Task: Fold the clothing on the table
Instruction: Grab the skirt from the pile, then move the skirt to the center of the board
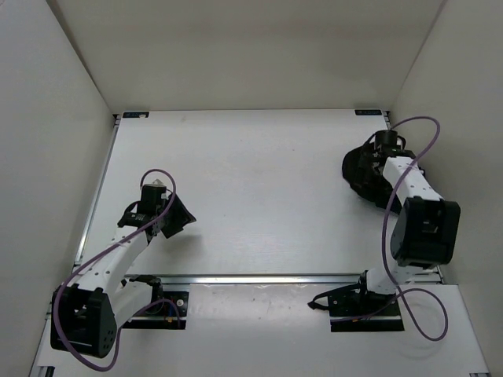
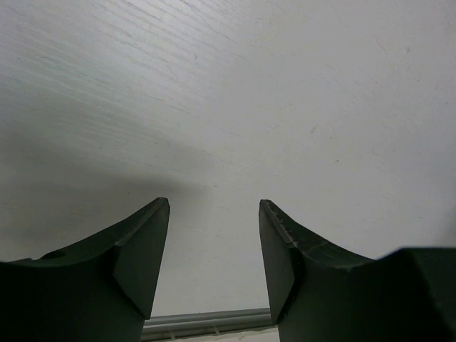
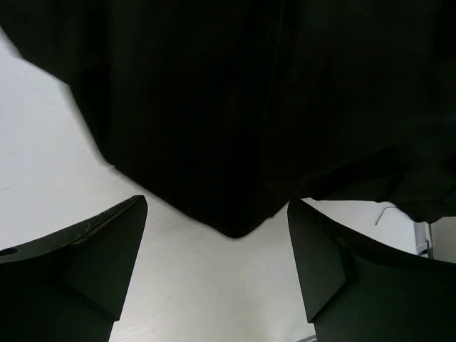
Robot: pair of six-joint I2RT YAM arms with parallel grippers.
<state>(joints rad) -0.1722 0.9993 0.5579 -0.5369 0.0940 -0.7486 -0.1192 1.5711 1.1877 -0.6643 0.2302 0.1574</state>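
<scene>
Black crumpled clothing (image 1: 355,174), far right of the table (image 1: 259,181); left fingers (image 2: 139,249) and right fingers (image 3: 100,256) apart.

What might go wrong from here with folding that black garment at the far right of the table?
1. The clothing lies bunched near the right edge of the table, so the open right claw may pinch several layers at once.
2. The left claw, open over bare tabletop, sits far from it; a one-sided pull might drag the fabric rather than spread it.
</scene>
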